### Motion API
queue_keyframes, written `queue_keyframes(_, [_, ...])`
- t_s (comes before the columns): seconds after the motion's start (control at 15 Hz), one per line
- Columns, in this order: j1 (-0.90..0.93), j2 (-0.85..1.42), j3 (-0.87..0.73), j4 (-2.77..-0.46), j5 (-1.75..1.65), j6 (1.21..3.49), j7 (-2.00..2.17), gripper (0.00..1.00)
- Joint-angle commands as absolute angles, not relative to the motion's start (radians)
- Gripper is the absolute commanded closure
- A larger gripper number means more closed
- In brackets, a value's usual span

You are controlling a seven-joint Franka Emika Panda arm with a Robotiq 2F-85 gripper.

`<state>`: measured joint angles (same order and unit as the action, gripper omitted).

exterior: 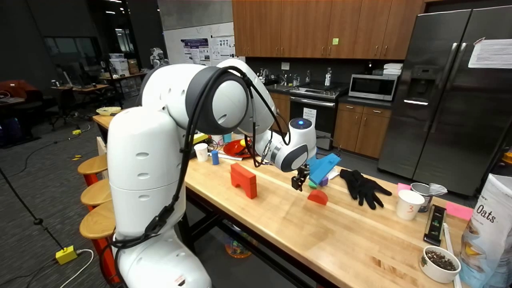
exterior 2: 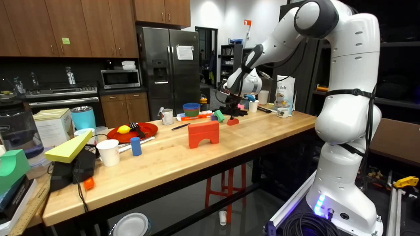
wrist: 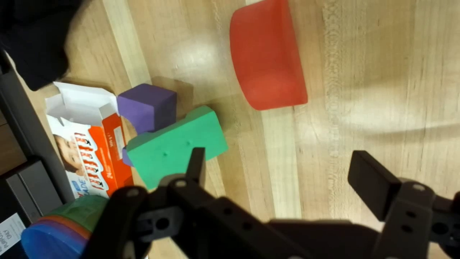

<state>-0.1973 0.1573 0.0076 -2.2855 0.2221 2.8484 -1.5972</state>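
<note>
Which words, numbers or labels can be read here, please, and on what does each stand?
"Oats": tall bag
"3": white paper cup
"ADE", part of a word: orange-and-white box
"ONLY": white notice; its other words are hard to make out
Too small or blurred: the box's other lettering, fridge paper, wall posters, orange wall sign.

In an exterior view the bent arm [exterior: 148, 160] reaches rightward; the end effector [wrist: 278, 166] points down, fingers [wrist: 373, 183] spread wide.

- We see brown wall cabinets [exterior: 306, 28] and a dark 2-door fridge [exterior: 444, 104], both exterior views
- In an exterior view, we count 3 wood-topped stools [exterior: 96, 192], grey carpet [exterior: 48, 172]
- We note a white wall [exterior 2: 210, 19]
</note>
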Motion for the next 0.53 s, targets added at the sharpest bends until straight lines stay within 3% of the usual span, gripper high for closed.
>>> queue_keyframes(0.0, [-0.210,0.165,0.013,-2.255,0.229,2.845,-1.656,0.00])
queue_keyframes(0.47, [-0.200,0.175,0.000,-2.186,0.168,2.812,-1.694,0.00])
